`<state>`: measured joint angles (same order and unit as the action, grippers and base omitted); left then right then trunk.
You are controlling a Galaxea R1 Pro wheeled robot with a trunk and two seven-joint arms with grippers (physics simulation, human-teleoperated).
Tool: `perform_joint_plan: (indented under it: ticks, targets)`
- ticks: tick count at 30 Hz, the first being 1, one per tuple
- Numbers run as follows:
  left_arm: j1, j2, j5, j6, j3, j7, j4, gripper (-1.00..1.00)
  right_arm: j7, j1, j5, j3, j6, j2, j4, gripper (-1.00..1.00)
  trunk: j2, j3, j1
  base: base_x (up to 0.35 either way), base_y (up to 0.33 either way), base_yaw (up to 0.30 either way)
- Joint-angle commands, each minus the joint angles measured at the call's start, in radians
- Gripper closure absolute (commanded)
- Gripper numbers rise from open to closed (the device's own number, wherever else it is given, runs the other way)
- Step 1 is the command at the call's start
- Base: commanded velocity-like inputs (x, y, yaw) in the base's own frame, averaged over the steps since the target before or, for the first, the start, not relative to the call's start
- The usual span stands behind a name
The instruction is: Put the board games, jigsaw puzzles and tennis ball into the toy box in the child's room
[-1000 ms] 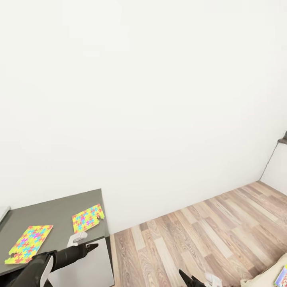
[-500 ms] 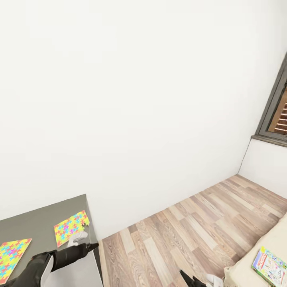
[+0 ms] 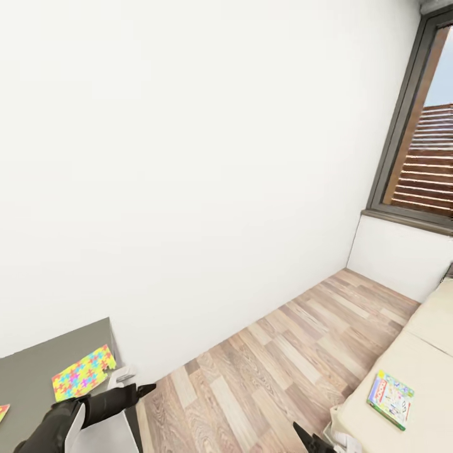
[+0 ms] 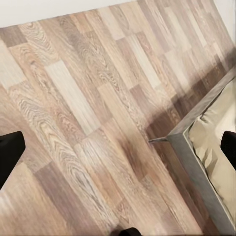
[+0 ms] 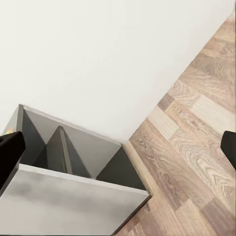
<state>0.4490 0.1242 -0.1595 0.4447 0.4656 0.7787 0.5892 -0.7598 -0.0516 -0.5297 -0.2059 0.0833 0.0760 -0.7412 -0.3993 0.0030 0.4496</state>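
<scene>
One jigsaw puzzle [image 3: 82,382] lies flat on the dark grey end of the table [image 3: 38,368], and a sliver of a second one [image 3: 2,412] shows at the picture's left edge. A green-blue board game [image 3: 391,399] rests on the cream bed [image 3: 428,352] at the lower right. My left gripper [image 3: 139,391] hovers past the table's end, over the floor. Its fingers [image 4: 10,155] stand wide apart, open and empty. My right gripper [image 3: 308,440] pokes in at the bottom, near the bed's corner, open and empty too, with its fingers [image 5: 10,152] far apart. The toy box and tennis ball are out of view.
A wood plank floor [image 3: 277,371] runs between the table and the bed, along a white wall. A dark-framed window [image 3: 421,145] sits at the upper right. The bed's corner [image 4: 216,128] and the table's end [image 5: 73,201] appear in the wrist views.
The camera has swung right: the puzzles have slid toward the left edge, and the bed, board game and window have come further into the picture. Both arms hold the same pose.
</scene>
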Motion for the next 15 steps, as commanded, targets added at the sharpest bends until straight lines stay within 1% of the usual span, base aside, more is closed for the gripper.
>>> perform_joint_plan:
  ticks: [1,3,6,11,15]
  targets:
    - [0.000,-0.001,-0.009,0.007,0.007,0.008,0.001,-1.00,-0.006,-0.001,-0.010,-0.002,0.009,0.000,0.001,-1.00,-0.001,0.000,0.000,0.006,0.000,-0.256]
    - [0.000,0.000,-0.009,0.007,0.007,0.008,0.001,-1.00,-0.006,-0.001,-0.010,-0.003,0.009,0.000,0.001,-1.00,-0.001,0.002,0.000,0.029,0.002,-0.255]
    - [0.000,-0.001,-0.009,0.007,0.007,0.008,0.001,-1.00,-0.007,-0.001,-0.010,-0.004,0.009,0.001,0.002,-1.00,-0.001,0.004,0.000,0.127,0.055,-0.256]
    - [0.000,-0.003,-0.009,0.006,0.006,0.008,0.001,-1.00,-0.007,0.000,-0.010,-0.005,0.009,0.001,0.008,-1.00,-0.001,0.008,0.000,0.230,0.114,-0.256]
    - [0.000,-0.003,-0.009,0.005,0.005,0.008,0.001,-1.00,-0.008,0.002,-0.010,-0.018,0.009,0.001,0.010,-1.00,-0.001,0.011,0.000,0.239,0.056,-0.256]
